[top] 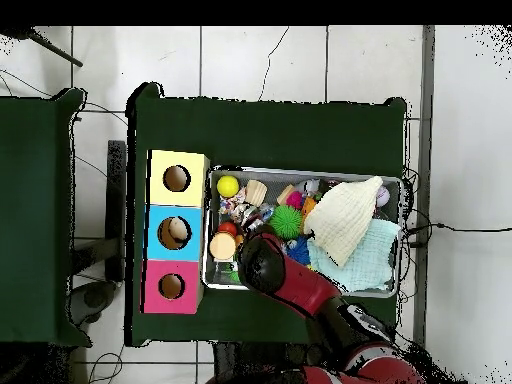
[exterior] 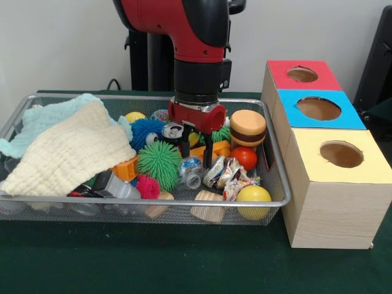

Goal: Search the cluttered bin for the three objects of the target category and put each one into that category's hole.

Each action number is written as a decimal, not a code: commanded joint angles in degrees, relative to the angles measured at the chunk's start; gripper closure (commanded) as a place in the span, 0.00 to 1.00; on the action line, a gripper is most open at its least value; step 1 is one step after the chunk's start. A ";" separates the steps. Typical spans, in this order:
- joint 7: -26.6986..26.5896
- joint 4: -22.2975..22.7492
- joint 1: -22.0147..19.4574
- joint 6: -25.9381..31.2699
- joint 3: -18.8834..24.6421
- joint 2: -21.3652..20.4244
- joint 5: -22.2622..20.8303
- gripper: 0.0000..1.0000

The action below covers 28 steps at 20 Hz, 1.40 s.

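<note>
Green-covered table (exterior: 61, 269) carries a wire mesh bin (exterior: 278, 184) and, just beside it, a long wooden box with three holed tops, red (exterior: 282, 76), blue (exterior: 352, 116) and yellow (exterior: 373, 171). The target category is not stated, so which three items count cannot be told.

The bin is crowded. A cream knitted cloth (exterior: 67, 153) lies over a pale teal cloth (exterior: 43, 116) at one end. The rest is mixed: a toy burger (exterior: 247, 127), a green spiky ball (exterior: 159, 162), a blue spiky ball (exterior: 147, 131), a yellow ball (exterior: 253, 196), a red ball (exterior: 245, 157), crumpled foil wrappers (exterior: 228, 174), wooden blocks (exterior: 207, 208).

The red and black arm (exterior: 184, 24) drops straight into the bin's middle. Its hand (exterior: 197, 149) hangs with two dark fingers (exterior: 185, 147) spread a little, pinching nothing. Directly below the tips lies a small clear crumpled item (exterior: 191, 171), between the green spiky ball and the wrappers; judged, that is the likeliest pick, needing only a straight descent. Its long axis is unclear.
</note>
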 commanded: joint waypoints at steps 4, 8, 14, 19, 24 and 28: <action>8.73 -2.74 -1.23 -0.44 2.48 1.26 -1.65 0.00; 8.42 -3.29 -1.52 -0.30 2.45 1.53 -1.72 0.00; 7.95 -3.88 -1.79 0.01 2.48 1.69 -2.18 0.00; 7.98 -4.21 -1.97 -0.25 2.50 1.94 -2.59 0.00; 7.81 -4.55 -2.07 0.23 2.30 1.74 -2.77 0.00; 7.79 -4.74 -2.37 0.37 2.37 1.79 -2.85 0.00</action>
